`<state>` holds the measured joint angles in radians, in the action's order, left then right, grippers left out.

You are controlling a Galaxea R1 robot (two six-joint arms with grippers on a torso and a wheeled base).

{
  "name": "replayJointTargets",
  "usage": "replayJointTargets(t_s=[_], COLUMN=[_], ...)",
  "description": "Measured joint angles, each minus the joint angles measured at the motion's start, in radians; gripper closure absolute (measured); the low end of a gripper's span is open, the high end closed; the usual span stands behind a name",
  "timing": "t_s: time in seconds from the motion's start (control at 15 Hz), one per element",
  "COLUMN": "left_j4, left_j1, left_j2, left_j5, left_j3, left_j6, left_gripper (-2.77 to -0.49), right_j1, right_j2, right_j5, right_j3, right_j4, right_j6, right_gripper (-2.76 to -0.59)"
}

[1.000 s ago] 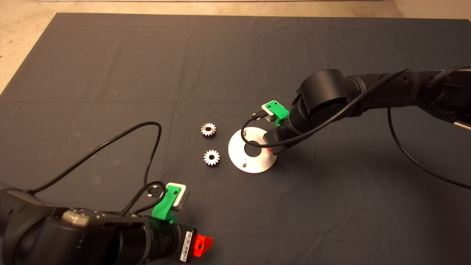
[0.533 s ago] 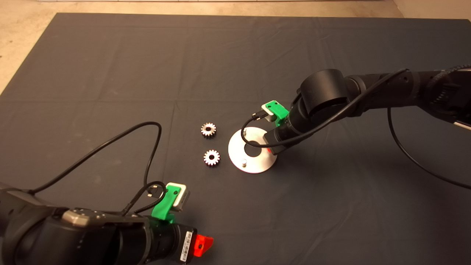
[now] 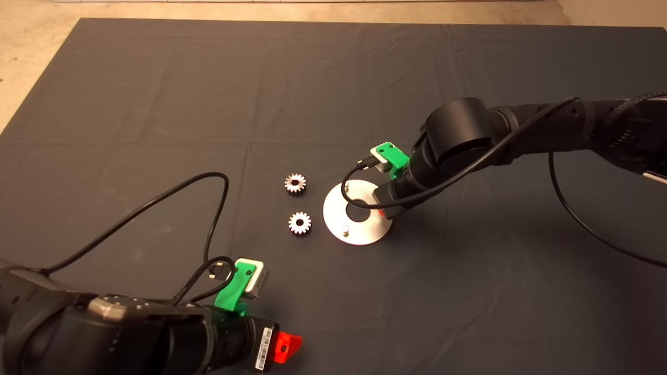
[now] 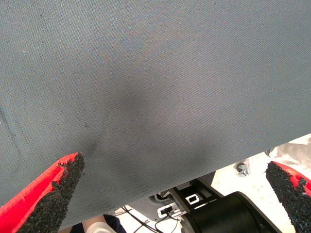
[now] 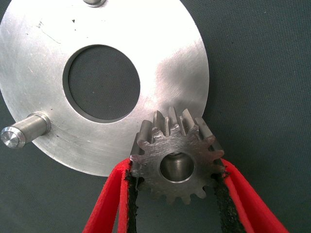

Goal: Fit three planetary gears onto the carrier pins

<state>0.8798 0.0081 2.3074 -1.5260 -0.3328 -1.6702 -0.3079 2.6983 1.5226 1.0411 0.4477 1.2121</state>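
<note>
The carrier disc [image 3: 338, 200] lies flat at mid-mat, and one carrier pin [image 3: 345, 228] shows near its front edge. Two planetary gears [image 3: 295, 184] [image 3: 300, 223] lie on the mat just left of it. My right gripper [image 3: 383, 212] is over the disc's right edge, its fingers mostly hidden under the wrist. In the right wrist view the right gripper [image 5: 175, 169] is shut on a third gear [image 5: 150, 153], held over the disc's [image 5: 170, 58] rim; something silvery shows inside its bore. Two bare pins [image 5: 19, 133] [image 5: 95, 2] stand on the disc. My left gripper [image 3: 286, 346] is parked at the lower left, open [image 4: 175, 189].
The dark mat [image 3: 156, 104] covers the table, with bare floor beyond its far edge. Black cables loop from both wrists, one over the disc's left half [image 3: 346, 195]. The left wrist view looks past the mat's edge at robot parts below.
</note>
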Motion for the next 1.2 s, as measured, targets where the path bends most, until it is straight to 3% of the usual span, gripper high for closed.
replayJointTargets(t_s=[0.53, 1.2], left_j4=[0.001, 0.004], left_j1=[0.000, 0.000], left_j2=[0.000, 0.000], left_j5=[0.000, 0.000], left_j3=[0.000, 0.000], left_j6=[0.000, 0.000], left_gripper=[-2.75, -2.75], right_j1=[-0.001, -0.003], right_j2=[0.000, 0.000], right_j5=[0.000, 0.000], right_j3=[0.000, 0.042], right_j4=[0.000, 0.000], right_j6=[0.000, 0.000], right_gripper=[-0.88, -0.88])
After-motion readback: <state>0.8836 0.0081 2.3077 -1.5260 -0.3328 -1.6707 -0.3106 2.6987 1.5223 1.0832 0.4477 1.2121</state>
